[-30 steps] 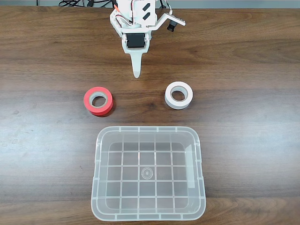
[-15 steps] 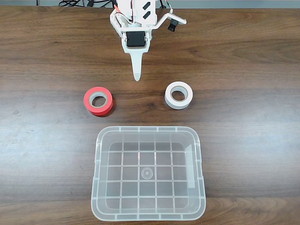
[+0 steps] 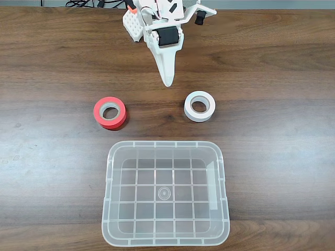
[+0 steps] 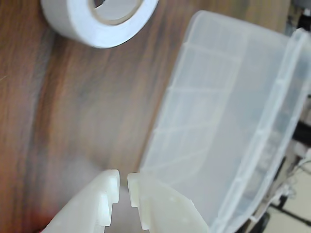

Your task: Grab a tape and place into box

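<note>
The small white tape roll (image 3: 187, 108) lies flat on the wooden table, right of centre in the fixed view. In the wrist view the white tape roll (image 4: 82, 29) sits at the top left. The clear plastic box (image 3: 166, 144) with a grid bottom stands nearer the front edge, with nothing in it, and in the wrist view the box (image 4: 228, 121) fills the right side. My white gripper (image 3: 168, 82) points down from the top of the table, its tip up and left of the tape and apart from it. The fingertips (image 4: 123, 187) are almost together with nothing between them.
A red-orange tape roll (image 3: 97, 111) with a grey core lies left of the white one, above the box's left corner. Cables run along the table's far edge behind the arm's base (image 3: 135, 23). Bare wood surrounds the rolls and the box.
The gripper has swung to the right, its tip now tilted toward the white tape. The tapes and the box have not moved.
</note>
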